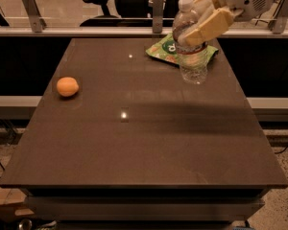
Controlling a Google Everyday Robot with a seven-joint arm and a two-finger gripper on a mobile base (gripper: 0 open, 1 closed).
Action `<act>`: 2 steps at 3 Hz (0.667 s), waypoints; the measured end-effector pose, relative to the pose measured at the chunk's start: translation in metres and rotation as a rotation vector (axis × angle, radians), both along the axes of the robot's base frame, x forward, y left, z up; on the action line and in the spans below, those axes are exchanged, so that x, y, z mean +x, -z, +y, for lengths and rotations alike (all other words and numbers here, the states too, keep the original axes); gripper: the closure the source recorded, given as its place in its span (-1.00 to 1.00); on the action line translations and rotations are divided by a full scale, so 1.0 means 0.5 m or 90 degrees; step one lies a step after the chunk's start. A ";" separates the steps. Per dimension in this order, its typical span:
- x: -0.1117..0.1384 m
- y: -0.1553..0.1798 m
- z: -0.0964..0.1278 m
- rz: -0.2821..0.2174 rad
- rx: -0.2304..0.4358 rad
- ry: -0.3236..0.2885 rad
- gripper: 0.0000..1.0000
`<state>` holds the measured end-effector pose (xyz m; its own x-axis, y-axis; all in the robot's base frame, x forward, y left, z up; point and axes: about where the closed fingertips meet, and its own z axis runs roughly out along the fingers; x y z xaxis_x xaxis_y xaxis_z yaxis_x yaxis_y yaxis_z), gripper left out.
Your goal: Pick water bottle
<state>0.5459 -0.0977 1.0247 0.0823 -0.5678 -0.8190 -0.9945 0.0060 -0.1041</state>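
Observation:
The water bottle (192,61) is a small clear plastic bottle with ribbed sides, a white cap and a label band. It hangs upright in the air above the far right part of the dark table (144,143). My gripper (201,20) comes in from the upper right and is shut on the bottle's upper body, its tan fingers (209,25) on either side. The bottle's base is clear of the tabletop.
A green snack bag (168,51) lies on the table behind the bottle. An orange (67,86) sits at the left side. A rail with metal posts and office chairs stand beyond the far edge.

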 end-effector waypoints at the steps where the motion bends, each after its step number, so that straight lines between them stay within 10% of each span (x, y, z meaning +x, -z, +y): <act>1: -0.018 -0.073 0.014 -0.009 0.030 0.015 1.00; 2: -0.020 -0.082 0.019 -0.015 0.025 0.021 1.00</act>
<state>0.5357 -0.0884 1.0654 0.0836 -0.5376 -0.8391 -0.9911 0.0426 -0.1260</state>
